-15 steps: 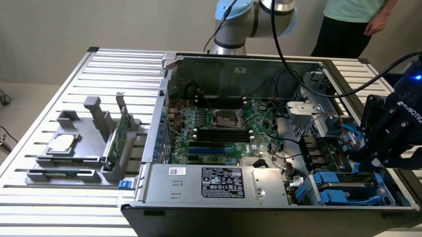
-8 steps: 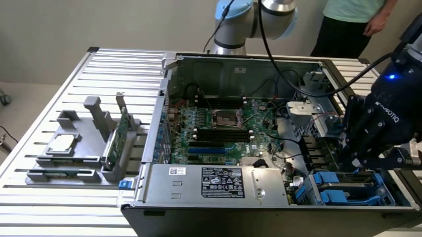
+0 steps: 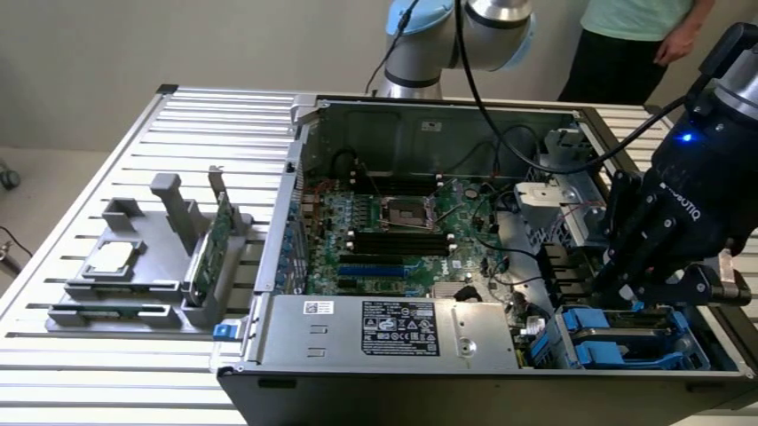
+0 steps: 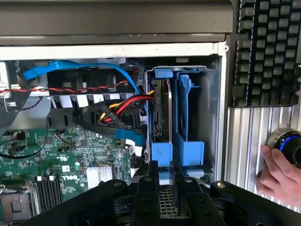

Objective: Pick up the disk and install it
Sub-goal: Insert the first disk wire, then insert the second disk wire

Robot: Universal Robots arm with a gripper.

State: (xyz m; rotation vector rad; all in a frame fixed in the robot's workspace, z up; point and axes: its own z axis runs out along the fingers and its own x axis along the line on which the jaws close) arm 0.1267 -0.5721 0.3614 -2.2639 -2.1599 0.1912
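Your work surface is a slatted metal table, pale ribs running across it, with a plain light wall behind.

Far off toward the exterior view's left of the gripper sits a grey fixture holding a small square chip and an upright green circuit card.

Nearer in, the open computer case lies on its side with the motherboard exposed and the silver power supply along the near edge.

At the exterior view's right end of the case, the gripper hangs just above the drive bay. You can see black fingers reaching down at the blue carriers.

The disk stands on edge in its blue carrier inside the bay, directly beneath the gripper, with a second blue carrier just beside it. The fingers stand on either side of the carrier's tab; you cannot tell whether they pinch it or only bracket it.

Red, yellow and black wires and a blue cable run beside the bay.

Beyond the case in the wrist view: a dark keyboard on the slats, and a person's hand on a round knob.

A person in a green shirt stands behind the table.
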